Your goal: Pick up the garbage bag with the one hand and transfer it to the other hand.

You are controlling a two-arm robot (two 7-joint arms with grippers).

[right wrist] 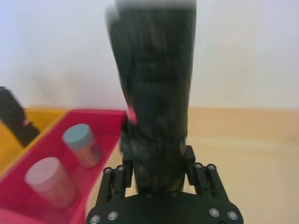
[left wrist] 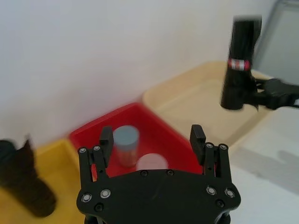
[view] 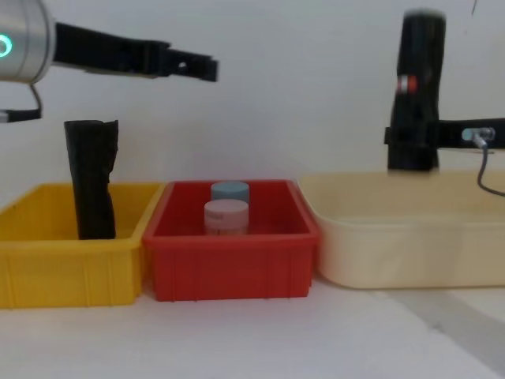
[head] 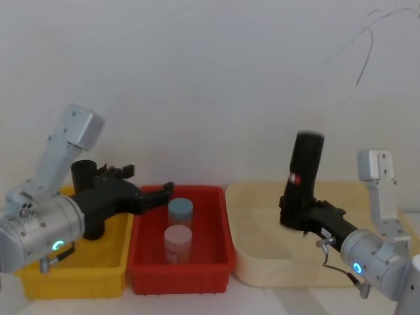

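garbage bag [head: 305, 167] upright in right gripper [right wrist: 157, 163], left gripper [left wrist: 152, 135] spread wide

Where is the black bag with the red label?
On the robot's right, the garbage bag stands upright in the right gripper, above the cream bin.

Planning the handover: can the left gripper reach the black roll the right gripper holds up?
Probably yes. The left gripper is open above the red bin, nothing stands between it and the roll, and the roll's top half rises free above the right gripper.
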